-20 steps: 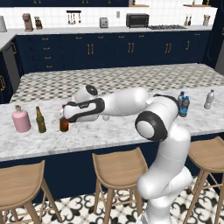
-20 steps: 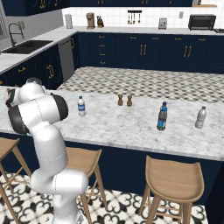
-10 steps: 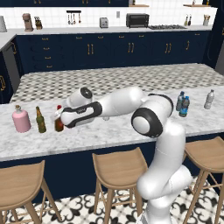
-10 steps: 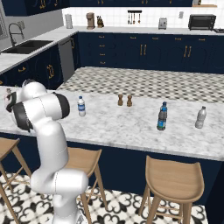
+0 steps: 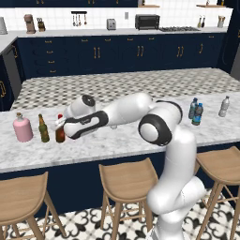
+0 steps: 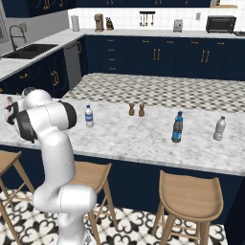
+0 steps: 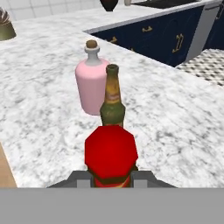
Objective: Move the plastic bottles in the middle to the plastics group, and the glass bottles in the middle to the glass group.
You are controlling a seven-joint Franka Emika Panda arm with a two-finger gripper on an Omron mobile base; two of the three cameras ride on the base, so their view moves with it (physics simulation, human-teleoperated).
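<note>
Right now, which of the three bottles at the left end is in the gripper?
The red-capped brown bottle, the right-hand one; the gripper is shut on it. The olive-green bottle and pink flask stand free.

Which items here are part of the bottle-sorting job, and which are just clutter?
Job:
- red-brown glass bottle, held in the gripper
- pink flask and olive-green bottle, the glass group
- clear water bottle
- blue-tinted bottle
- teal-blue bottle and grey bottle, the plastics group

Clutter:
- salt and pepper shakers
- toaster oven
- stools
</note>
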